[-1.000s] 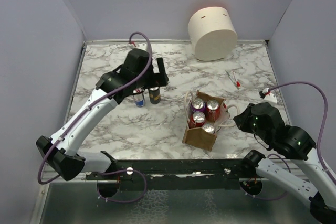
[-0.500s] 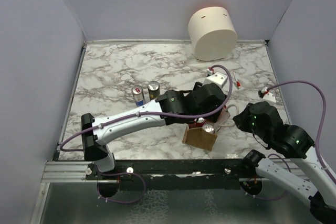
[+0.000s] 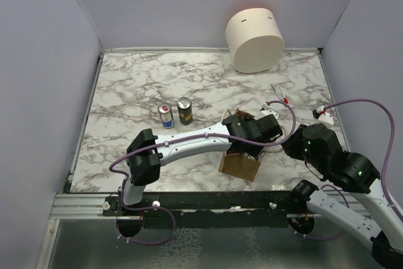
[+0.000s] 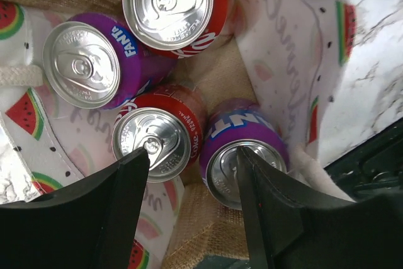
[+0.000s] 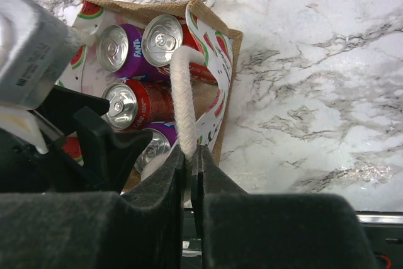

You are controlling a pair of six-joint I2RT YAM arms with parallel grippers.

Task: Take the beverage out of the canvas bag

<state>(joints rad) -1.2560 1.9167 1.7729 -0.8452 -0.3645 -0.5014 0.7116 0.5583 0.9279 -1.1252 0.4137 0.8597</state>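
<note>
The left gripper (image 4: 192, 154) is hanging over the open mouth of the small boxy tan-brown canvas bag (image 3: 239, 165), which is sitting on the white marbled table (image 3: 126, 92) near its front edge. Its black fingers (image 4: 94, 218) are standing apart, and they are not pinching anything. Just beyond them a red aluminium soda can (image 4: 156, 143) and a purple aluminium soda can (image 4: 242, 162) are standing side by side, each half hidden behind one finger, so the gap is falling on the seam between them. Both are upright, long axis vertical, pull-tab tops facing the wrist. The right gripper (image 5: 191, 155) is clamping the bag's white rope handle (image 5: 182, 92), so the left arm is nearer and placed to lift a can straight up.
</note>
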